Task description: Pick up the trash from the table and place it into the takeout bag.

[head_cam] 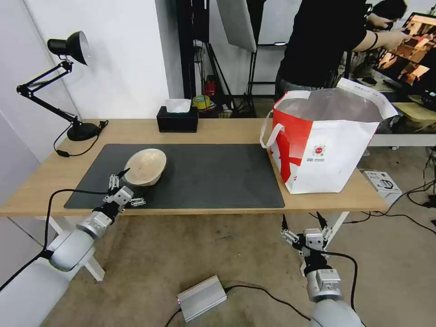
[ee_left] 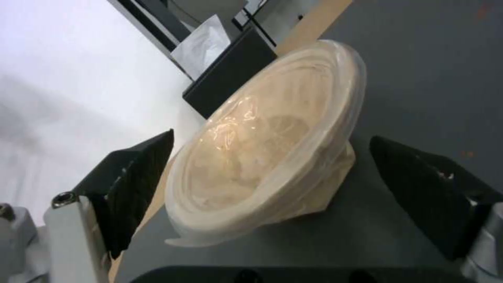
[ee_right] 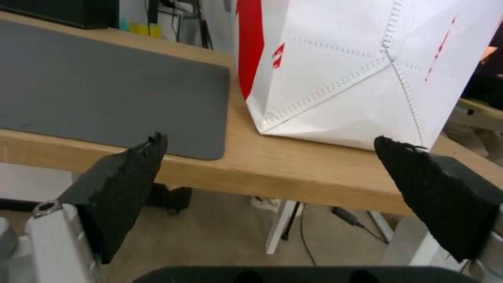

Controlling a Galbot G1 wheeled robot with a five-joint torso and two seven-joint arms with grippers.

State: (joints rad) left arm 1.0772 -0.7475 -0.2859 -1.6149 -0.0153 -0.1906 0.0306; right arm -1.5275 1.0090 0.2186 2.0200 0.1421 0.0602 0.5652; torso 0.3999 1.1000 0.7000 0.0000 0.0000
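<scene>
Spread wide, left claw [ee_left: 272,184] flanks the glossy beige bowl [ee_left: 267,145] on matte mat [head_cam: 218,175]; right claw [head_cam: 303,225] gapes empty.

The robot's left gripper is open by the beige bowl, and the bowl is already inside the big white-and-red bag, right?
Not quite. The left gripper is open by the beige bowl, but the bowl sits on the dark mat on the table, apart from the takeout bag. The head view shows it.
</scene>
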